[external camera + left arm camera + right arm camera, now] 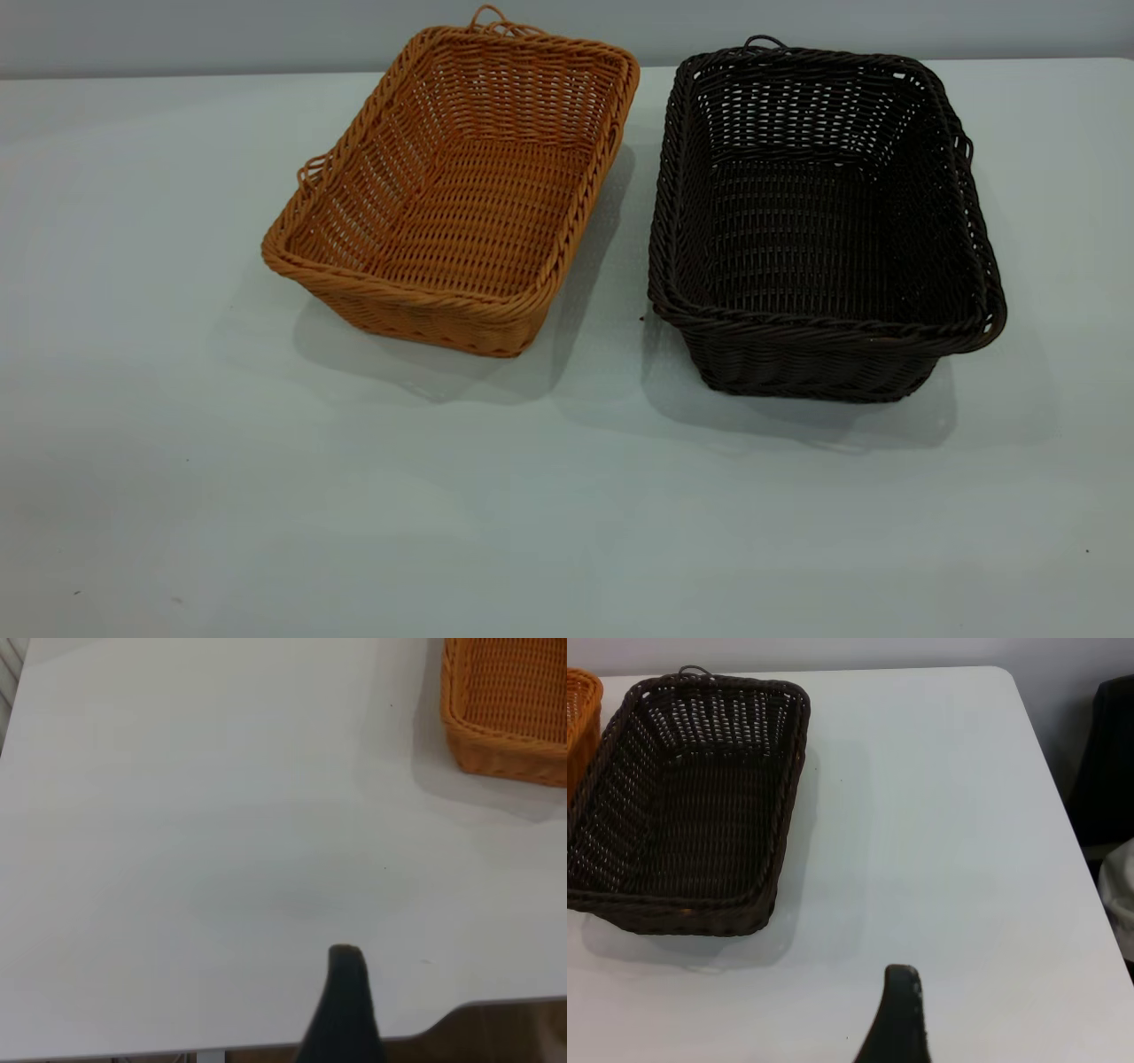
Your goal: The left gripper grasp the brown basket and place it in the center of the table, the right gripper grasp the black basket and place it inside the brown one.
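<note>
Behind the table's far edge runs a plain grey wall (266,35). Past the table's right edge stands something black (1109,762), and beside it something pale (1121,895); what either is cannot be told.

Surfaces: two woven baskets on a smooth tabletop.
Brown basket (461,190): orange-tan wicker weave, ribbed, rough, braided rim, slight sheen. Black basket (819,221): same open weave, very dark, faint gloss on rim strands. Table (266,496): pale grey-white, smooth, matt. Left gripper finger (344,1005): dark, matt.
</note>
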Robot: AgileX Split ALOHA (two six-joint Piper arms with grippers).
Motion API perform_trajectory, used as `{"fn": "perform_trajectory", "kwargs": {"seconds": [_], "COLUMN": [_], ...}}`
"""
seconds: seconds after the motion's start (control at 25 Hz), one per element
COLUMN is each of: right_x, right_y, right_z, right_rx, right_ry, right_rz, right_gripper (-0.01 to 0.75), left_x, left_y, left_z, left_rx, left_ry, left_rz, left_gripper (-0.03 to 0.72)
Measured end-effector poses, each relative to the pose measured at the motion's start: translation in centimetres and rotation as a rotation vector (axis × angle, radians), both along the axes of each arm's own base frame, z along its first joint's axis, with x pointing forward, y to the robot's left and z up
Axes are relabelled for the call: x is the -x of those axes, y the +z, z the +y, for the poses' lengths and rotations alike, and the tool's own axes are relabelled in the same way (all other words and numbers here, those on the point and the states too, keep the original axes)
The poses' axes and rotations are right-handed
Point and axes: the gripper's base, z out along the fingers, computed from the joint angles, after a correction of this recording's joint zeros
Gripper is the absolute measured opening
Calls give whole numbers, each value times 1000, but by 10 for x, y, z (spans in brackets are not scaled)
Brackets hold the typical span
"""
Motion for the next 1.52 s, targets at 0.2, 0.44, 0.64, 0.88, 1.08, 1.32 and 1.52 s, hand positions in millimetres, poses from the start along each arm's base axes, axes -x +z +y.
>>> {"fn": "perform_trajectory", "kwargs": {"seconds": [0.2,0.44,0.64,0.88,1.08,1.32,1.52], "right_x": [0,0,0,0,0,0,0], "right_y": [0,0,0,0,0,0,0], "right_z": [0,0,0,0,0,1,4], "right_rx": [0,0,0,0,0,-13,-46], "right_ry": [0,0,0,0,0,9,30], "right_rz": [0,0,0,0,0,0,-1], "right_gripper": [574,574,574,574,574,574,574], "left_x": [0,0,0,0,0,0,-19], "left_y": [0,0,0,0,0,0,25], "left_z": [0,0,0,0,0,0,-1], "left_rx": [0,0,0,0,0,5,33], "left_ry": [0,0,0,0,0,2,20], "left_rz": [0,0,0,0,0,-1,-27], "left_gripper": [564,564,564,564,564,564,564]}}
